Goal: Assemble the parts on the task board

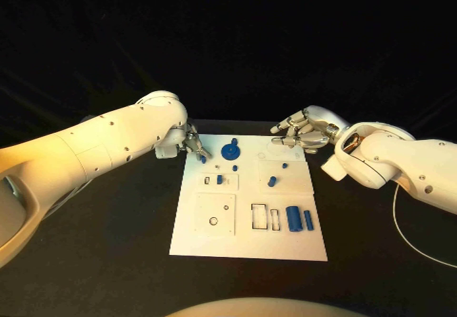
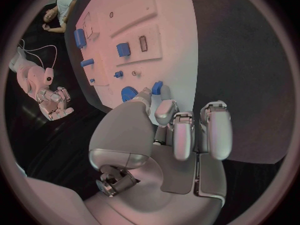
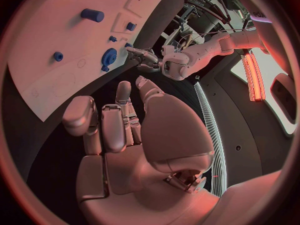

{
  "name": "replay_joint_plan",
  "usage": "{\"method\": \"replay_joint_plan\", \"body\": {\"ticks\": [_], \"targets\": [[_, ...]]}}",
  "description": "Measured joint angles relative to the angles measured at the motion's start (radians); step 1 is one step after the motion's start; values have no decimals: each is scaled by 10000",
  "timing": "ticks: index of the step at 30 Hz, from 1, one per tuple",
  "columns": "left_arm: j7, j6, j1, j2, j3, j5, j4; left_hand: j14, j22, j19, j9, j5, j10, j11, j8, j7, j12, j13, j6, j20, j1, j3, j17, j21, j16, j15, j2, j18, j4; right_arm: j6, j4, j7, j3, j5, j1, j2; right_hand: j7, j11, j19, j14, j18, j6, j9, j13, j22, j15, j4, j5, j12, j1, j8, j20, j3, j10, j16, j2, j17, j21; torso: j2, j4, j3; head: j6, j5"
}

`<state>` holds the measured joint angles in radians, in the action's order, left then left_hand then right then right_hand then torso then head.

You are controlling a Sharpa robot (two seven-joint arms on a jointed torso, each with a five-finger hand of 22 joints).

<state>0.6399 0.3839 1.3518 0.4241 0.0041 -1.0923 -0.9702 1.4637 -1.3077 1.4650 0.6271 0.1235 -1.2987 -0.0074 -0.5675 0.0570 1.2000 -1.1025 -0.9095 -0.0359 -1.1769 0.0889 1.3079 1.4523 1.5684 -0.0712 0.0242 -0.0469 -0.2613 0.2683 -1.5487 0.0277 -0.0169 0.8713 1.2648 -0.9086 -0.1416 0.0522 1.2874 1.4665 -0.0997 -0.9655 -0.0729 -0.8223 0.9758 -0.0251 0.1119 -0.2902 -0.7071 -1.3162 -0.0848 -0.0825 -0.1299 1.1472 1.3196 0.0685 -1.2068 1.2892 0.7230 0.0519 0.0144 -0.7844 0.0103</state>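
At the far left corner of the task board [image 1: 191,244], my left hand [image 1: 187,146] is closing on a small blue part [image 1: 203,158] at its fingertips [image 2: 164,106], other fingers curled. It looks hard, light, a bit slick, so I'd grip its sides. My right hand [image 1: 303,131] hovers past the far right corner, fingers loosely apart, holding nothing. Just right of that piece, a blue gear [image 1: 230,150] sits on the board.

White rectangular task board [image 1: 249,224] lying flat on the black table, long axis running away from the robot. Blue gear-like disc [image 1: 230,151] near its far edge; two upright-lying blue cylinders [image 1: 294,218] at the near right; small blue pegs [image 1: 273,180] mid-board.
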Motion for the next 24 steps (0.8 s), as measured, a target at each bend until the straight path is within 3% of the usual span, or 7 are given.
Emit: {"method": "replay_joint_plan", "body": {"ticks": [6,8,11,15,17,21,24], "targets": [[-38,-5,0,-3,-1,33,4,3,0,0,31,-7,-18,-57,-118,-53,0,-7,-53,0,-714,320,-1,0,0,-3,151,0,403,-4,6,1,0,-1,0,10,0,0,0,0,0,0,0,0,0,0,0,0,0,0,0,0,0,0,0,0,0,0,0,0,1,-19,-9],[-59,-14,1,-3,-1,49,5,39,1,0,44,-394,-21,-125,-104,-110,0,-7,6,0,-1178,706,-1,0,0,-40,295,0,747,-5,8,2,0,-1,0,15,0,0,0,0,0,0,0,0,1,0,0,0,0,0,0,0,0,0,0,0,0,0,0,0,0,-22,-12],[-91,-30,9,-3,3,76,5,39,1,0,44,-588,-19,-123,-95,-120,0,6,131,0,-1545,1376,-2,0,0,-39,312,0,1068,-8,11,4,0,-1,0,18,0,0,0,0,-1,0,0,0,0,0,0,0,0,0,0,0,0,0,0,0,0,0,0,0,0,-28,-12],[-133,-50,5,33,1,110,-18,38,1,0,51,-631,-3,-107,-176,-72,-25,57,226,0,-1691,1875,-2,0,0,-38,266,-1,688,-13,14,4,0,-3,0,20,0,1,0,0,0,0,0,0,1,0,0,0,0,0,0,0,0,0,0,0,0,0,0,0,0,-44,-12],[-147,-64,-2,84,-4,144,-73,38,1,0,60,-632,-2,-106,-360,-38,-52,60,291,0,-1557,2265,-2,0,0,-38,133,0,465,-16,16,4,0,-3,0,20,0,0,0,0,0,0,0,0,1,0,0,0,0,0,0,0,0,0,0,0,-1,0,-1,0,1,-51,-12],[-181,-143,-4,297,-6,258,-354,38,1,0,415,-633,-2,-106,-466,-37,-52,51,292,0,-1217,3018,-3,0,0,-38,-205,0,631,-23,19,4,0,-3,0,20,0,1,0,0,0,0,0,-1,1,0,0,0,0,0,0,0,0,0,0,1,-1,0,-10,2,-6,-52,-12],[-229,-308,-3,558,-12,394,-722,37,2,0,434,-633,-66,-126,-552,-36,-30,-29,292,0,-1091,3251,-3,0,0,-38,-330,0,641,-29,20,4,0,-3,0,13,0,1,0,0,0,0,0,-1,-11,0,0,0,0,0,0,0,0,1,0,1,12,0,-17,14,-5,-47,-15]]}}
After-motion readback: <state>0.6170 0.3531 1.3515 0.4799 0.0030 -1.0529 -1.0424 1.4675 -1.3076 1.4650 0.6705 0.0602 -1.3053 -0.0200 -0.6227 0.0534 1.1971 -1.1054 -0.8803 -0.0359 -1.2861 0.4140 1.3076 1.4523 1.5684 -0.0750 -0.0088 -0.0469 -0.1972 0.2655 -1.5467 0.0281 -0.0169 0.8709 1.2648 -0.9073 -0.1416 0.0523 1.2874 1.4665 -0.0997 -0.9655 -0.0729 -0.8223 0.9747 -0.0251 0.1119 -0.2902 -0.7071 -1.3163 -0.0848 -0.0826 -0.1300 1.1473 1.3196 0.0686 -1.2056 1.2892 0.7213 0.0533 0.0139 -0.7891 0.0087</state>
